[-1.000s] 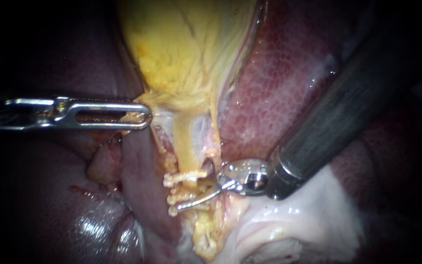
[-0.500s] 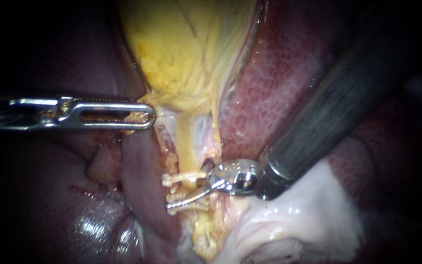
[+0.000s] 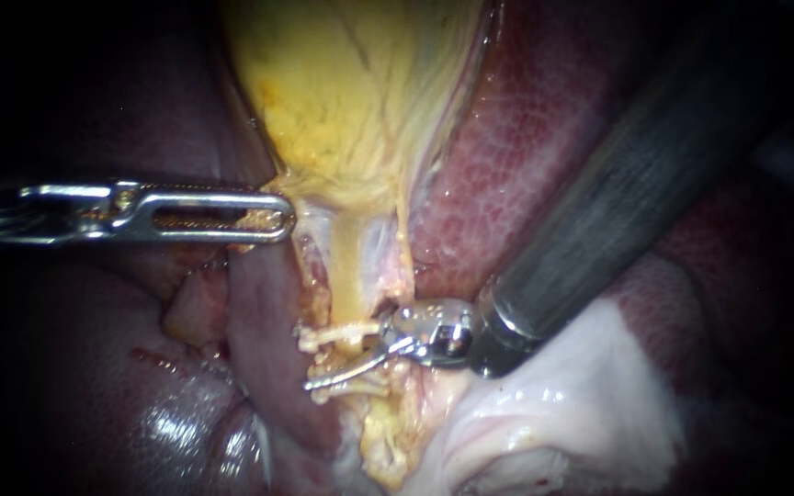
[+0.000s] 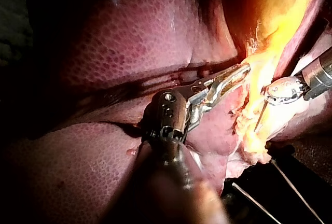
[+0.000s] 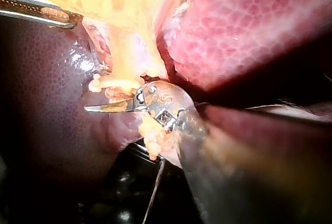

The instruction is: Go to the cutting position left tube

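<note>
— What lies ahead of our left instrument?
— Its jaws lie together, their tips nipped on the yellow edge of the gallbladder.
— And around its shaft?
— We see liver on either side, dark red and mottled, with a fold running beneath the jaws.
— Do we have our right instrument in sight?
— We do, beyond the left jaws. Its bright metal head sits just beside a yellow strand hanging from the gallbladder, apart from our left one.
</note>
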### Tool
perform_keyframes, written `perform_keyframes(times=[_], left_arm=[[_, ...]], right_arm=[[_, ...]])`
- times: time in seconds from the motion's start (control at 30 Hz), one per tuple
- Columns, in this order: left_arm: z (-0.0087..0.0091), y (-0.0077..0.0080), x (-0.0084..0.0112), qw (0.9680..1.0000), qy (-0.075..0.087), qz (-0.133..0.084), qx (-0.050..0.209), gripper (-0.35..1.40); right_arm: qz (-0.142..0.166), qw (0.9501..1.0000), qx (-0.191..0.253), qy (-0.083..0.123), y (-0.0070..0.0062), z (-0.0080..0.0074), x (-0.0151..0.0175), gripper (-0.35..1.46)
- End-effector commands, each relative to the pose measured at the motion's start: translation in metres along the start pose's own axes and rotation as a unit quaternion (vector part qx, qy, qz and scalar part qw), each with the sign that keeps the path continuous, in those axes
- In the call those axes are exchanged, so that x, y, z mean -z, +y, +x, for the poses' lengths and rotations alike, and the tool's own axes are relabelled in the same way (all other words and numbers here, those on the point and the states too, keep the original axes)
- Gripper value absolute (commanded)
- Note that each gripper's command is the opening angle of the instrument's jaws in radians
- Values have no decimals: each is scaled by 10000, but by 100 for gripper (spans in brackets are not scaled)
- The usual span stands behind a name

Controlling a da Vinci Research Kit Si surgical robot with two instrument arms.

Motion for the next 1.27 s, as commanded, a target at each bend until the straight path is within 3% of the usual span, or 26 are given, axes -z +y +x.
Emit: perform_keyframes(times=[0.03, 1.27], left_arm=[[0, 0, 0, 10000, 0, -1, 0, -35], [0, 0, 0, 10000, -2, -3, 0, -35]], right_arm=[[-1, 10000, 3, 1, 0, 0, 0, 142], [16, 10000, -25, -5, 2, -1, 2, 142]])
